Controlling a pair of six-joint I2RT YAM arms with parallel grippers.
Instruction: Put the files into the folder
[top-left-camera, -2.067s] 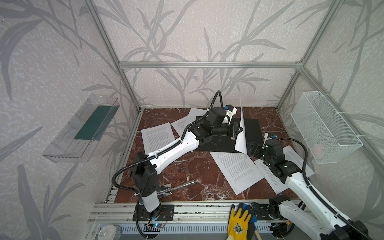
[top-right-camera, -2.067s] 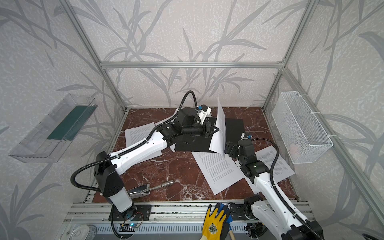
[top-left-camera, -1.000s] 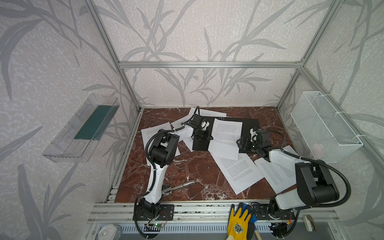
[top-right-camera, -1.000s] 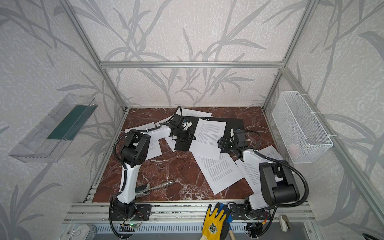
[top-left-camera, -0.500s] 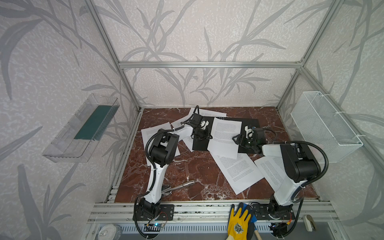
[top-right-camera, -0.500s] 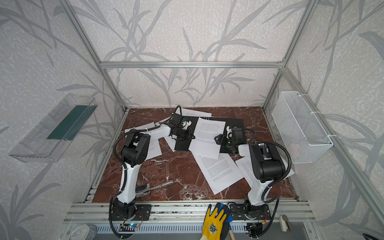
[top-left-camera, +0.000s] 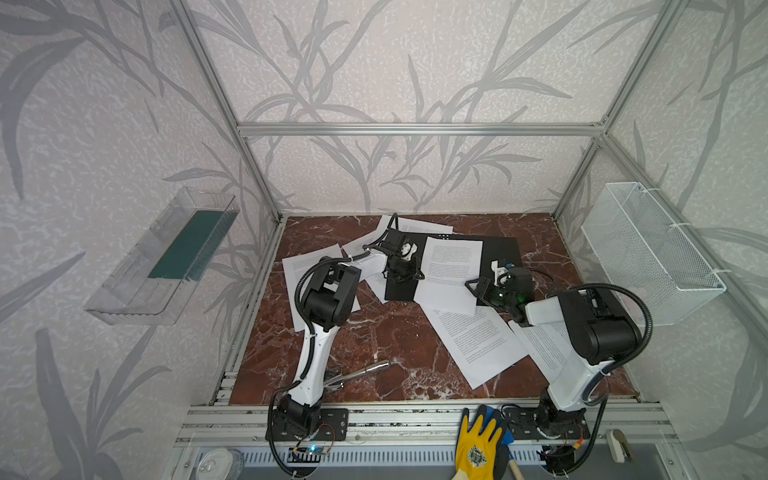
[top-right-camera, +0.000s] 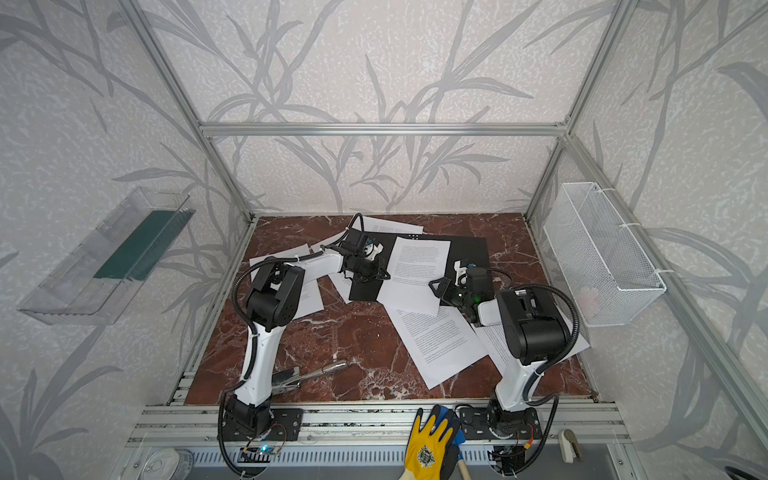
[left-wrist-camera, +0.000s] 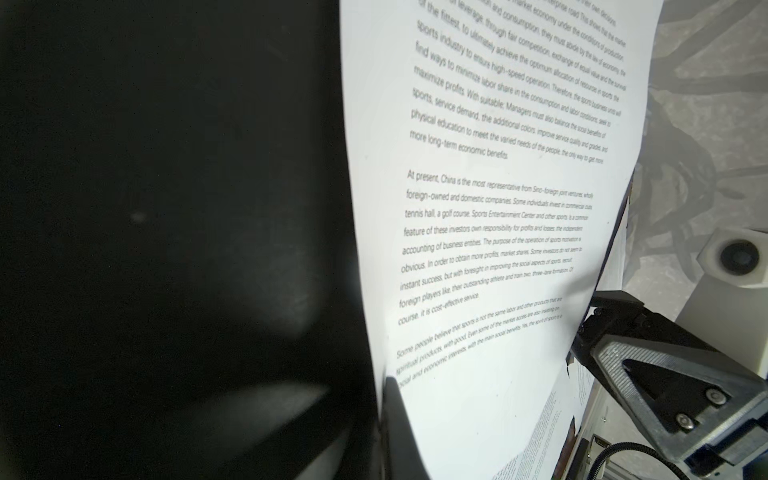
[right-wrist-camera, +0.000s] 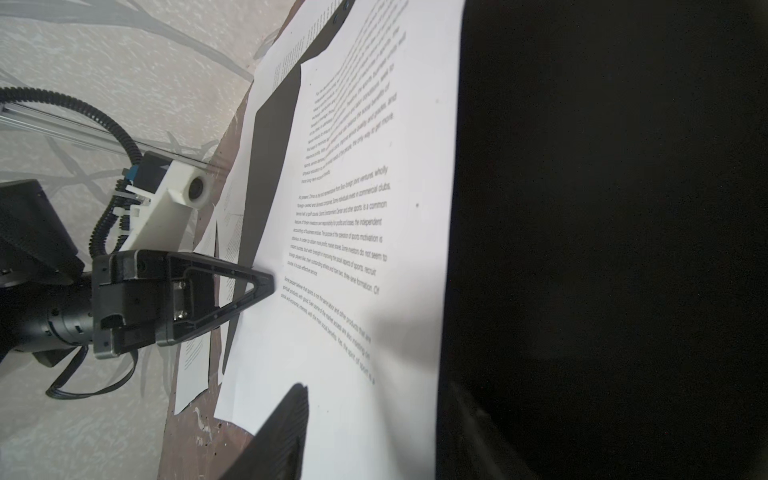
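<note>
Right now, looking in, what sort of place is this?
Probably a robot test booth: a left arm and right arm bolted to a rail, a metal frame holding wallpapered panels, and papers and a folder set out on the table as practice.

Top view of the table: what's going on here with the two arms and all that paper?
Two robot arms are filing loose printed sheets into a folder that lies open, black inside up, on the marble table. One sheet lies across it. The left gripper, shut, has its tip at that sheet's left edge. The right gripper sits at its right edge, and whether it grips is unclear. Several other sheets lie scattered around on the table.
</note>
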